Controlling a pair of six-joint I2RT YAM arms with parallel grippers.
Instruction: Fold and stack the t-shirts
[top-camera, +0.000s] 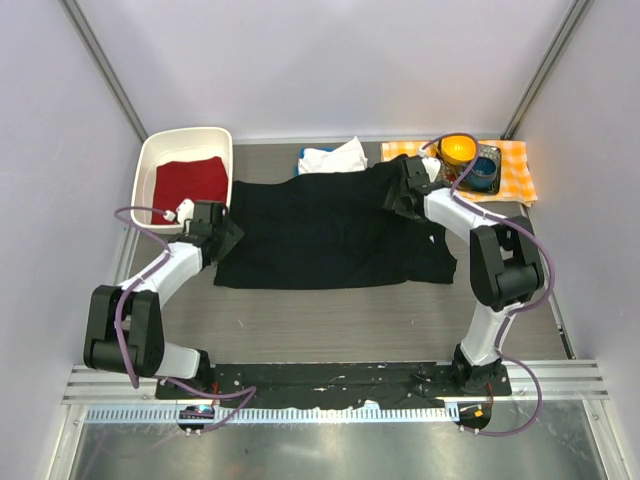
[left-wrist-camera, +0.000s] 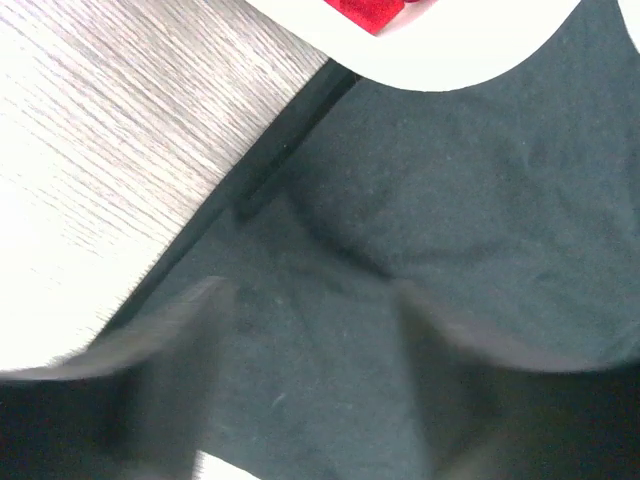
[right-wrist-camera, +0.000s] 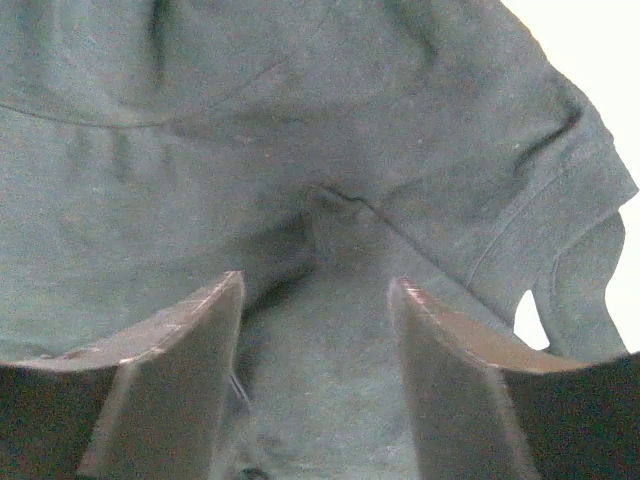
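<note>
- The black t-shirt (top-camera: 320, 230) lies spread on the worktop (top-camera: 330, 320) between the two arms.
- The left gripper (top-camera: 230, 238) sits at the shirt's left edge, beside the white bin (top-camera: 150, 160) holding a red cloth (top-camera: 190, 180). Its fingers (left-wrist-camera: 170, 380) stand wide apart over black cloth, gripping nothing.
- The right gripper (top-camera: 398, 188) is at the shirt's far right corner. Its fingers (right-wrist-camera: 170, 380) are also spread, with a rumpled ridge of cloth in the gap and no pinch visible.
- A white t-shirt (top-camera: 335, 158) lies on a blue t-shirt (top-camera: 303, 153), touching the black shirt's far edge.
</note>
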